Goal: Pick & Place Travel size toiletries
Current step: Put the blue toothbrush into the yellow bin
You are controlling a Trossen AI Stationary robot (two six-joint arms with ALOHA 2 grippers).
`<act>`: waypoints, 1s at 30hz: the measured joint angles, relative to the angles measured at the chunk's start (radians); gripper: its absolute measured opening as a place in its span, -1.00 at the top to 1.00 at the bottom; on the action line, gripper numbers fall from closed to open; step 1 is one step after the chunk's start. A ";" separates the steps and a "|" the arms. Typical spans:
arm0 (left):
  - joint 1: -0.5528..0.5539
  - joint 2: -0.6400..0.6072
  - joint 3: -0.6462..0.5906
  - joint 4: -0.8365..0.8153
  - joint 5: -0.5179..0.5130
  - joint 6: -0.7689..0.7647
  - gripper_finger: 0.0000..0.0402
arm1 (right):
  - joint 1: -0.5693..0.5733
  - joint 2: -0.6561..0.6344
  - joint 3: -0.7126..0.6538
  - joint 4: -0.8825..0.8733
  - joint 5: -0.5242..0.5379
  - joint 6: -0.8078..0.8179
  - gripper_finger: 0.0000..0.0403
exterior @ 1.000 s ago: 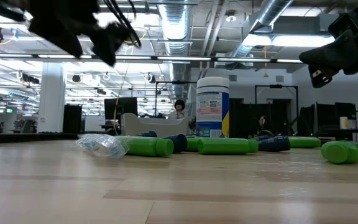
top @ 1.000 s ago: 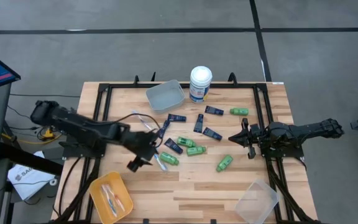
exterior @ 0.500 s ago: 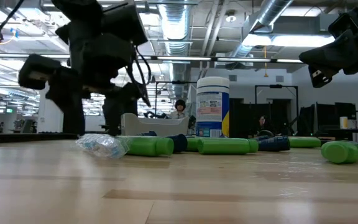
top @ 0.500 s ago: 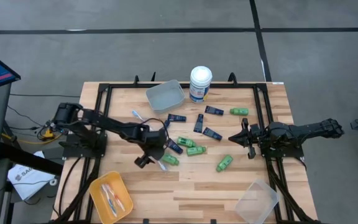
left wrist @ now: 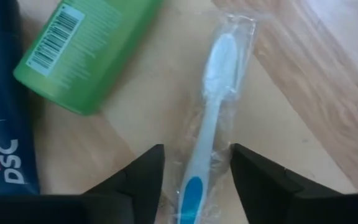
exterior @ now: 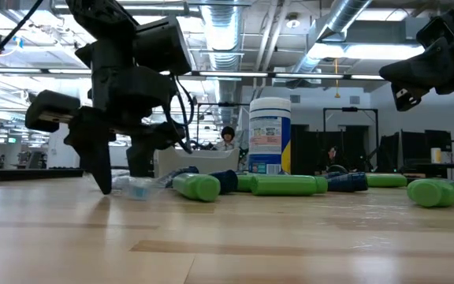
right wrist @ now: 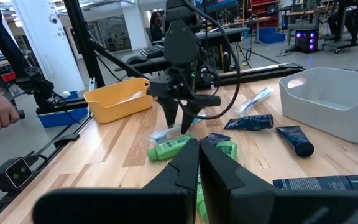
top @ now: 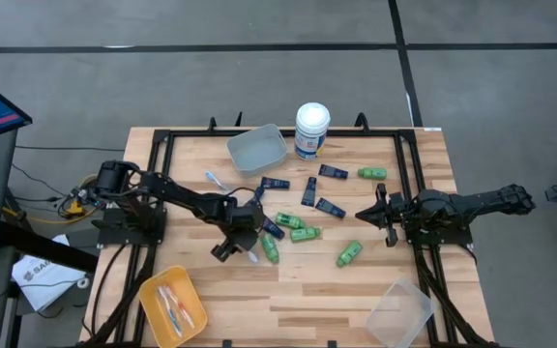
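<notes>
My left gripper (top: 240, 249) points down at the table's middle left. Its fingers stand open on either side of a light-blue toothbrush in a clear wrapper (left wrist: 213, 106), near the handle end, and the tips reach the wood (exterior: 123, 183). The toothbrush lies flat on the table. Beside it lie a green bottle (left wrist: 86, 50) and a navy tube (left wrist: 2, 124). More green bottles (top: 305, 233) and navy tubes (top: 310, 191) are scattered across the middle. My right gripper (top: 364, 215) waits shut above the right side, pointing level.
A yellow bin (top: 172, 304) holding toothbrushes stands at the near left. A grey bin (top: 256, 148) and a tall white canister (top: 311, 130) stand at the far edge, and a clear bin (top: 399, 312) at the near right. Another wrapped toothbrush (top: 213, 179) lies at the far left.
My left gripper has come down from above the table and tipped more steeply, ending with its fingertips at the wood astride the wrapped toothbrush. The green bottle beside it has turned about on the table and now lies pointing toward the near edge.
</notes>
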State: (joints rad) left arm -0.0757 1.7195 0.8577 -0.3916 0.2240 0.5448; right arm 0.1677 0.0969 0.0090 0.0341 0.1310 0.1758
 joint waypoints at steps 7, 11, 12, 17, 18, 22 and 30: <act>0.000 0.000 -0.001 0.010 -0.016 -0.003 0.55 | 0.000 0.000 0.000 0.000 0.000 0.000 0.97; -0.001 -0.008 -0.003 0.010 -0.018 -0.007 0.72 | 0.000 0.000 0.000 0.000 0.000 0.000 0.97; -0.003 -0.012 -0.003 0.005 -0.017 -0.013 0.75 | 0.000 0.000 0.000 0.000 0.000 0.000 0.97; -0.016 -0.093 0.006 0.014 -0.016 -0.034 0.82 | 0.000 0.000 0.000 0.000 0.000 0.000 0.97; -0.019 -0.117 0.006 0.013 -0.017 -0.037 0.82 | 0.000 0.000 0.000 0.000 0.000 0.000 0.97; -0.045 -0.238 0.006 0.013 -0.060 -0.123 0.76 | 0.000 0.000 0.000 -0.001 0.000 0.000 0.97; -0.182 -0.515 0.007 -0.039 -0.065 -0.300 0.79 | 0.000 0.000 0.000 -0.001 0.000 0.000 0.97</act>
State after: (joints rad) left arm -0.2575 1.2041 0.8646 -0.4310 0.1589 0.2449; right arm 0.1674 0.0969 0.0090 0.0330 0.1310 0.1757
